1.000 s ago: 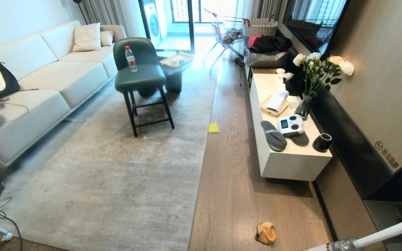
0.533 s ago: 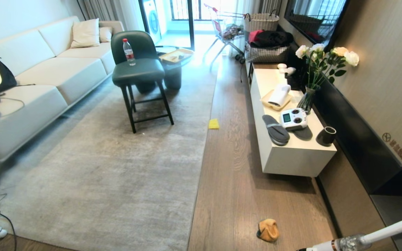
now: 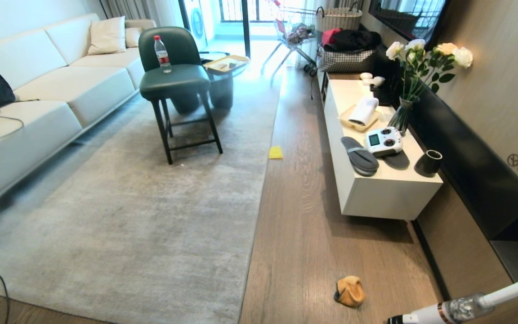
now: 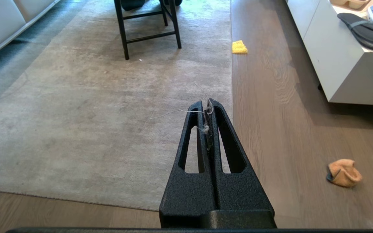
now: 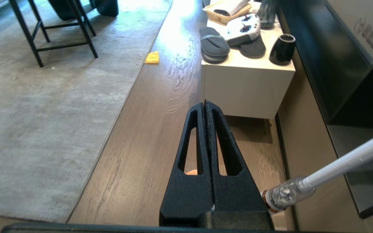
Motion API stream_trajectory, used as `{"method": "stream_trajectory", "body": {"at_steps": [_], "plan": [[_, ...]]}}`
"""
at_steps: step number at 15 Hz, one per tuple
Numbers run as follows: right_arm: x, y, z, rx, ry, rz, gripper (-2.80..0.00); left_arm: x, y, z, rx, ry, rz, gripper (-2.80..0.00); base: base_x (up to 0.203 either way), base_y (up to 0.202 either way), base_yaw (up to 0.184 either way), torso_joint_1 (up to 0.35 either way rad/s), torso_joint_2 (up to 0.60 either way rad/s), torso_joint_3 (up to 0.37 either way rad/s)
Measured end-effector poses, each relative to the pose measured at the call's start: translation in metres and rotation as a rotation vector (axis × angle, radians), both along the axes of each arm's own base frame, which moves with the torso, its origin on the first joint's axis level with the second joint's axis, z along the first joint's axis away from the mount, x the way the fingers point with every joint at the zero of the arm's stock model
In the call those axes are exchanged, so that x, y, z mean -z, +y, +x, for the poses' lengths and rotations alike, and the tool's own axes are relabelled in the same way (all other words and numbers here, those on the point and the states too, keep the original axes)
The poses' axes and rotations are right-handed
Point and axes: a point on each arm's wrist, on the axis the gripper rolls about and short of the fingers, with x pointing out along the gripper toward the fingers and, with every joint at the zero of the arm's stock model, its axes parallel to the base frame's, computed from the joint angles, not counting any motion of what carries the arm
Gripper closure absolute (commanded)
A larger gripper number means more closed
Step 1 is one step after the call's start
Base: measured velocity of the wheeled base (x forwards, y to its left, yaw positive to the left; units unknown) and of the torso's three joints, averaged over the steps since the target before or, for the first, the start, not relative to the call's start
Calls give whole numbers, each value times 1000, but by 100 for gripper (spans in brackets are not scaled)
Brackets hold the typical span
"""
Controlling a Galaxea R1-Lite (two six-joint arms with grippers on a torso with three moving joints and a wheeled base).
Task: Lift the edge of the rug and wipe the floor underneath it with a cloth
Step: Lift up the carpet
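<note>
The pale grey rug covers the room's middle, and its rug edge [image 3: 252, 252] runs along the plank floor [image 3: 304, 234]. The small orange cloth [image 3: 349, 291] lies crumpled on the bare floor, right of that edge and apart from it. Neither gripper shows in the head view. My left gripper [image 4: 206, 103] hangs shut above the rug edge [image 4: 228, 97] with loose fibres caught between its tips; the cloth [image 4: 343, 172] lies off to its side. My right gripper [image 5: 205, 103] is shut and empty over the floor [image 5: 147, 136], and the cloth [image 5: 191, 172] is mostly hidden behind its fingers.
A flat yellow square piece [image 3: 275, 152] lies at the rug's border farther off. A green chair [image 3: 176, 81] stands on the rug, with a sofa [image 3: 38, 103] on the left. A white low cabinet [image 3: 376, 193] lines the right wall. A vacuum wand [image 3: 466, 306] juts in at the near right.
The whole head view has shifted as the camera sank and tilted; the far things slid upward in the picture. Nothing on the floor has moved by itself.
</note>
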Motion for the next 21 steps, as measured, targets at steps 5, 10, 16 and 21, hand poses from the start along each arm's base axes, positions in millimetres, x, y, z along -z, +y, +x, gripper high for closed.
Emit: {"method": "stream_trajectory", "body": {"at_steps": [5,10,16,21], "plan": [[0,-1,0,41,-4,54,0,0,0,0,-1,0,0,0,0,0,0,-114,484,370],[0,-1,0,42,-4,54,0,0,0,0,0,0,0,0,0,0,0,-46,453,398],[0,-1,0,42,-5,54,0,0,0,0,0,1,0,0,0,0,0,10,402,433],[0,-1,0,42,-5,54,0,0,0,0,0,0,0,0,0,0,0,1,1,15]]}}
